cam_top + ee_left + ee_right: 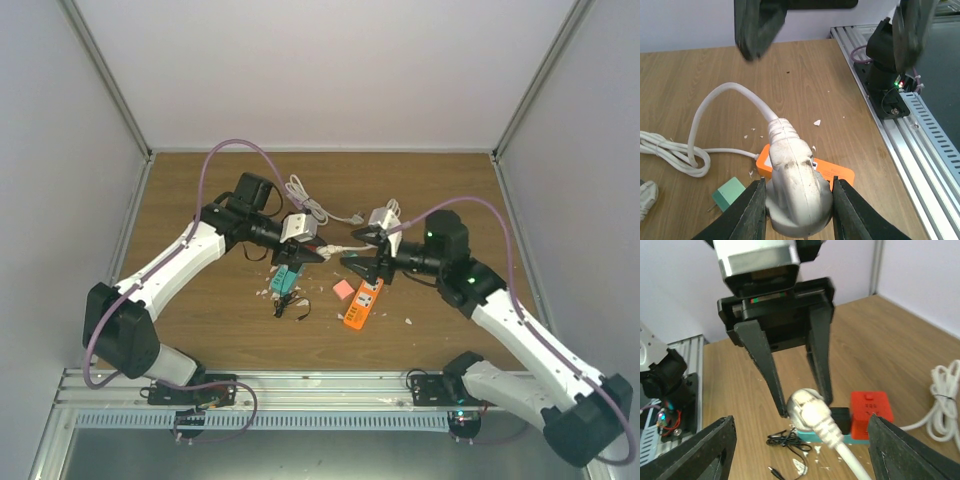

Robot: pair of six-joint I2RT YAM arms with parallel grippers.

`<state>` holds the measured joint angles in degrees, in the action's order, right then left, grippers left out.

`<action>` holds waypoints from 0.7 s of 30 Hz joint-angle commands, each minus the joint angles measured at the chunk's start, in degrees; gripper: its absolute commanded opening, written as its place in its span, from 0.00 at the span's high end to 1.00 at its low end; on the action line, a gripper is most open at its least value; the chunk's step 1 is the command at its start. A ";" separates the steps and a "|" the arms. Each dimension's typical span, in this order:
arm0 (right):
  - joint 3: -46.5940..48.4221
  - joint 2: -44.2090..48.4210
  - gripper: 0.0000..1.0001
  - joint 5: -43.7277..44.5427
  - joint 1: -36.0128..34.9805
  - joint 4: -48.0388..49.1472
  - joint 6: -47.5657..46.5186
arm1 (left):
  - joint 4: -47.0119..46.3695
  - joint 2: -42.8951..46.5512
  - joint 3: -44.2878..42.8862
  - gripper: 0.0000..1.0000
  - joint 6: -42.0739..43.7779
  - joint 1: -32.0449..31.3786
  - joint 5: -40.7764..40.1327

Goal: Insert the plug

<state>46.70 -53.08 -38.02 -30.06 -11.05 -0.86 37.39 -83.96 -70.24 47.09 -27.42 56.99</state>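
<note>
Left tool [798,197] pinches white plug's [790,155] sides, prob to aim at the orange power strip [838,174]; right tool's [801,437] spread.

Bare tabletop [430,190] behind coiled cable [308,203]; teal block [729,195] near orange strip [840,175].

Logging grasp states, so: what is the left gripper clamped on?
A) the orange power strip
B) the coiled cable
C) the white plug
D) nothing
C: the left wrist view shows the white plug pinched in the left gripper, the orange power strip lying behind it.
</note>
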 commanded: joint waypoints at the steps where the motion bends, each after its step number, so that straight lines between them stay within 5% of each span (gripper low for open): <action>1: 2.51 -5.06 0.27 2.83 -5.48 2.67 -1.59 | 0.42 2.49 -1.17 0.73 2.78 0.86 4.04; 12: 2.57 -9.85 0.39 1.35 -7.63 5.78 -4.81 | 1.55 4.41 -0.17 0.72 5.12 2.61 7.59; 21: 2.86 -11.19 0.35 2.11 -7.52 7.02 -7.43 | 1.81 4.43 -0.25 0.72 5.29 2.60 8.35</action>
<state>48.34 -63.81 -36.07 -37.08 -5.96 -5.85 40.49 -81.56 -70.19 51.09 -24.95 61.69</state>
